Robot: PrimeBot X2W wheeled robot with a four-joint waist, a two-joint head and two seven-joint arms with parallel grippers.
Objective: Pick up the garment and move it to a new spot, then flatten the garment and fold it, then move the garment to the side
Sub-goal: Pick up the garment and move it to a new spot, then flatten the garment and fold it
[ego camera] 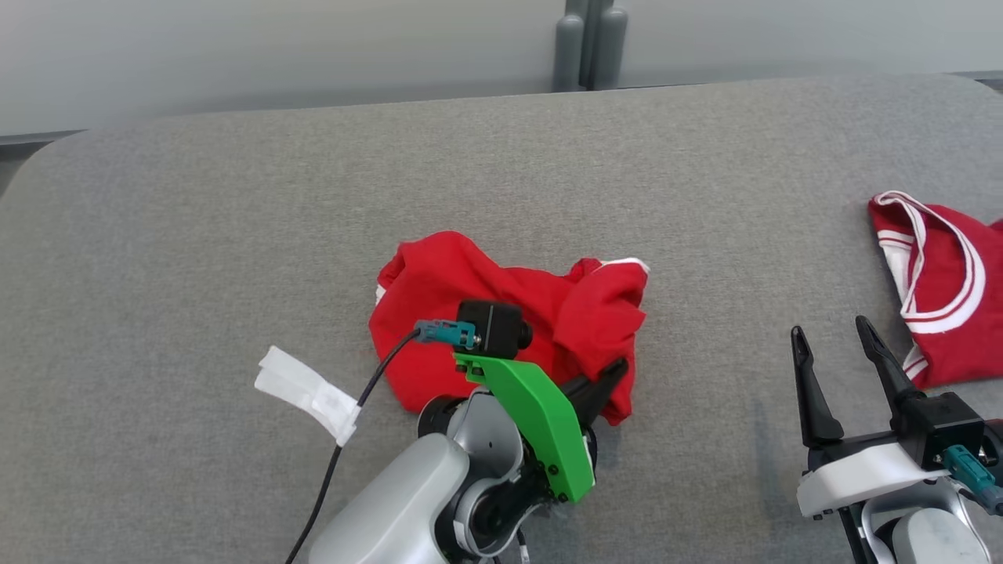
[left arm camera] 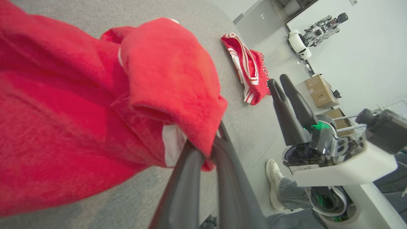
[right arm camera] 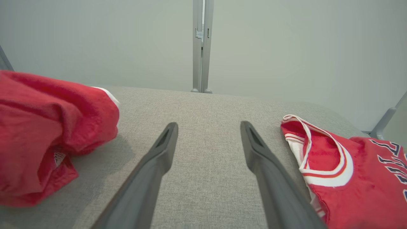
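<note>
A crumpled red garment [ego camera: 501, 290] with white trim lies in a heap at the middle of the grey padded table [ego camera: 196, 235]. My left gripper [ego camera: 615, 374] reaches in from below and is shut on the heap's near right edge. In the left wrist view the two dark fingers pinch a fold of the red garment [left arm camera: 95, 111] at my left gripper [left arm camera: 206, 154]. My right gripper [ego camera: 831, 329] stands open over bare table at the lower right, holding nothing. In its wrist view my right gripper [right arm camera: 209, 125] points between the garment [right arm camera: 41, 127] and a second jersey.
A second red jersey [ego camera: 948, 290] with white stripes lies at the table's right edge, close beside my right gripper's fingers. A white tag [ego camera: 305, 392] hangs on my left arm's cable. A person's foot [left arm camera: 275, 181] and cardboard boxes [left arm camera: 319, 90] are on the floor beyond the table.
</note>
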